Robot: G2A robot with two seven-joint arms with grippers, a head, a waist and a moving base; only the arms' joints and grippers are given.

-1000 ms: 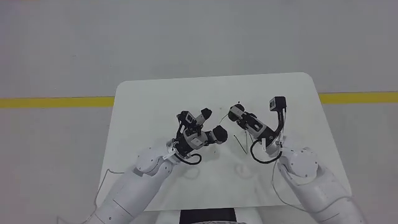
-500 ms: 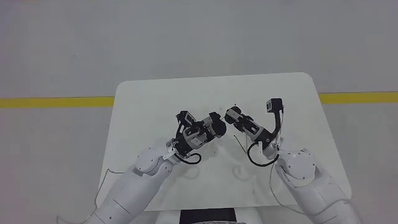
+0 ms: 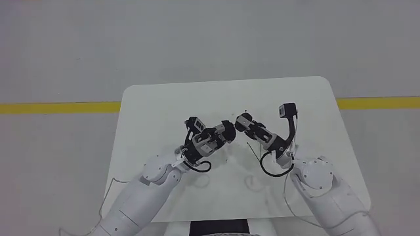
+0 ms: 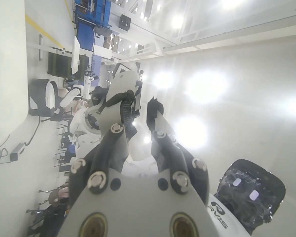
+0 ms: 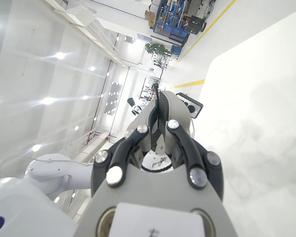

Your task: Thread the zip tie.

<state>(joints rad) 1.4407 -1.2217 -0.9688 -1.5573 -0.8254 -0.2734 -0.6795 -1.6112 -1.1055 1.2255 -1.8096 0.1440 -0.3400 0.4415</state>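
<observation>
Zip tie is clamped edge-on between my right gripper's fingers, its head poking just past the tips. The rest of the strap is hidden behind the pads. From above, a thin dark line hangs below that arm, too fine to identify. Left gripper hovers just beside, fingers apart, above the white tabletop. Ceiling glare washes out its tips.
</observation>
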